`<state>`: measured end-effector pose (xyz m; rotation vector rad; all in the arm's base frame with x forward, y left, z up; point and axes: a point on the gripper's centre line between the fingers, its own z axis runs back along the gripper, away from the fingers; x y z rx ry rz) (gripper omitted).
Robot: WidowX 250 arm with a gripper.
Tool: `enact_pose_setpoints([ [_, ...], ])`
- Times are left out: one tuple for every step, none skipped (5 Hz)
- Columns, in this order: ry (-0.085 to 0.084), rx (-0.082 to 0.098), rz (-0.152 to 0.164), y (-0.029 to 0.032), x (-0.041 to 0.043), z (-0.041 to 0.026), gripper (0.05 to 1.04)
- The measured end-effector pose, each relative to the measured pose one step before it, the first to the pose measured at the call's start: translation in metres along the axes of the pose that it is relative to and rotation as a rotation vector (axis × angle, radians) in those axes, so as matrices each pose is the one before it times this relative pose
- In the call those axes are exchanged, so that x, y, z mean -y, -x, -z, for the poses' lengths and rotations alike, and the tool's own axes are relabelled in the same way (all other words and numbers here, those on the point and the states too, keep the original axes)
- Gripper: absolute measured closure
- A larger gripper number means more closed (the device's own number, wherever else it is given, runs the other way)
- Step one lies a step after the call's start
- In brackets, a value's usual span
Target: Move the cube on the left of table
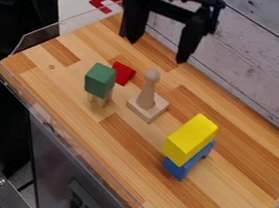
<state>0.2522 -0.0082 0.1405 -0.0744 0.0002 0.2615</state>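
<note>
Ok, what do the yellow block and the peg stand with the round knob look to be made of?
The yellow block could be painted wood or plastic: its color is even and opaque, with no grain visible. The peg stand is probably bare, unpainted wood, judging by its pale tan color and matte look.

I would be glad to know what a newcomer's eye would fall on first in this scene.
Probably the bright yellow block, resting on a blue block toward the right of the wooden tabletop. Next might come the black gripper with its fingers spread at the top of the view, and the green block raised on a pale wooden piece left of the centre peg.
</note>
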Motion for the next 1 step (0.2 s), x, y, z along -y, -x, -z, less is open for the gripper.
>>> enact_pose_setpoints([
  [-0.0084, -0.004, 0.0227, 0.00674, 0.013, 0.00366, 0.085],
])
